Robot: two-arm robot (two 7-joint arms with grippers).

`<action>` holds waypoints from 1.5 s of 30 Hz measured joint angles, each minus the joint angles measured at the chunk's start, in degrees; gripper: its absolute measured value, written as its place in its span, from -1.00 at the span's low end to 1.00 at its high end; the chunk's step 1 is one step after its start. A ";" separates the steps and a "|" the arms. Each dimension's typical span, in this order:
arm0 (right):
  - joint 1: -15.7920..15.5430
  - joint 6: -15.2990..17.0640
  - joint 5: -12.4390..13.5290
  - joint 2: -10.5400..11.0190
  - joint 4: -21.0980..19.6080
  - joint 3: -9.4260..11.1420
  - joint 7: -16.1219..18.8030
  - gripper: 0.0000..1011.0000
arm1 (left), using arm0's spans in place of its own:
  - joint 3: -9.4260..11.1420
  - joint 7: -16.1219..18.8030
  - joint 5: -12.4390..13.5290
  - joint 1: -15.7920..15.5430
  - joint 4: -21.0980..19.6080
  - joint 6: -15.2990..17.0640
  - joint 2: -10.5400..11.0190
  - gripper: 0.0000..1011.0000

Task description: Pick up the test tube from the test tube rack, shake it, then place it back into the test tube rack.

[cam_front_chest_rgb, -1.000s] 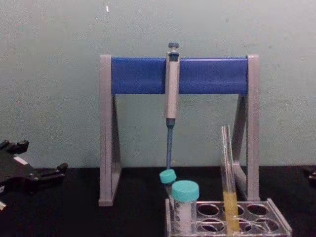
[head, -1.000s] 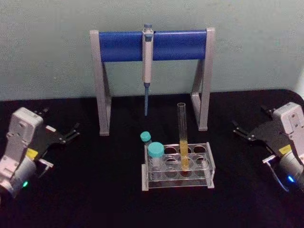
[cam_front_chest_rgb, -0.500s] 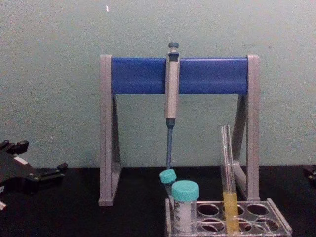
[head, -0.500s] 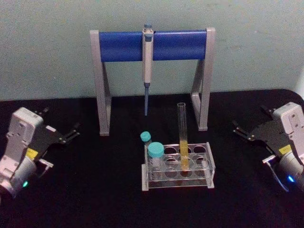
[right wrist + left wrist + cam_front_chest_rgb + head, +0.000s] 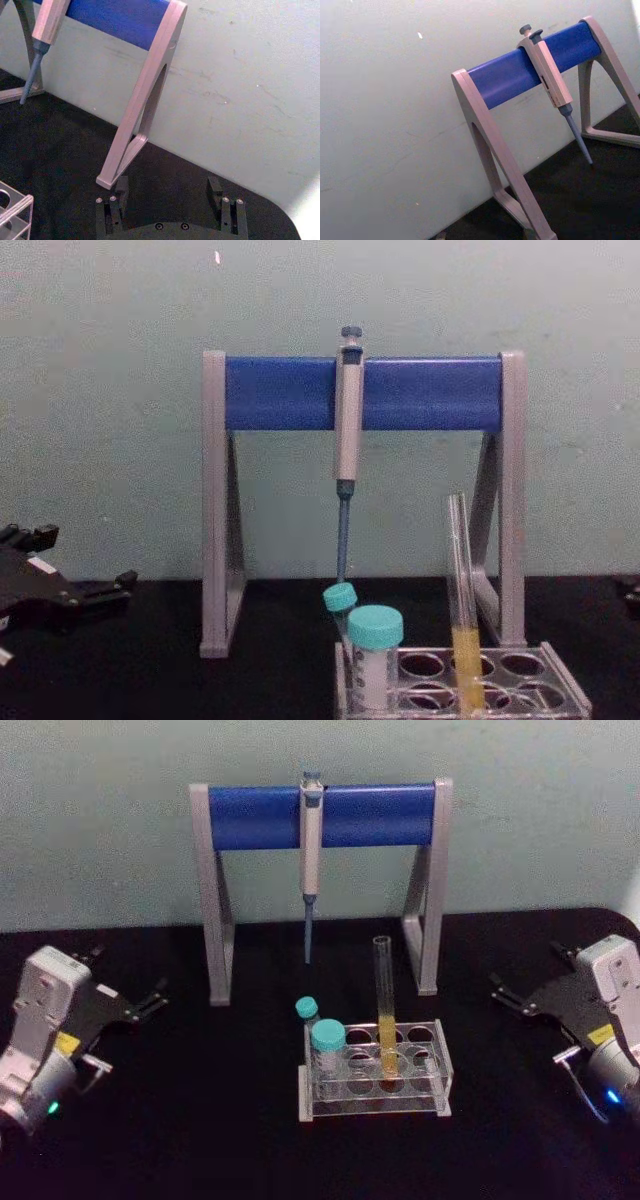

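Glass test tube [image 5: 383, 990] stands racked; left gripper [image 5: 128, 972], right gripper [image 5: 522, 967] well apart.

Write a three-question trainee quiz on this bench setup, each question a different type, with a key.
1. True or false: the test tube stands in the rack with yellow liquid in its lower part.
2. Multiple choice: what hangs from the blue bar of the stand? A) a pipette B) a brush C) a funnel
3. Short answer: the left gripper and the right gripper sit open, one on each side of the rack. Which one is touching the test tube?

Key: 1 true; 2 A; 3 neither, both are well apart from it.
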 joint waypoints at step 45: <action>2.21 -0.58 14.43 -5.35 -1.71 2.15 27.76 0.98 | 0.00 0.00 0.00 0.00 0.00 0.00 0.00 0.98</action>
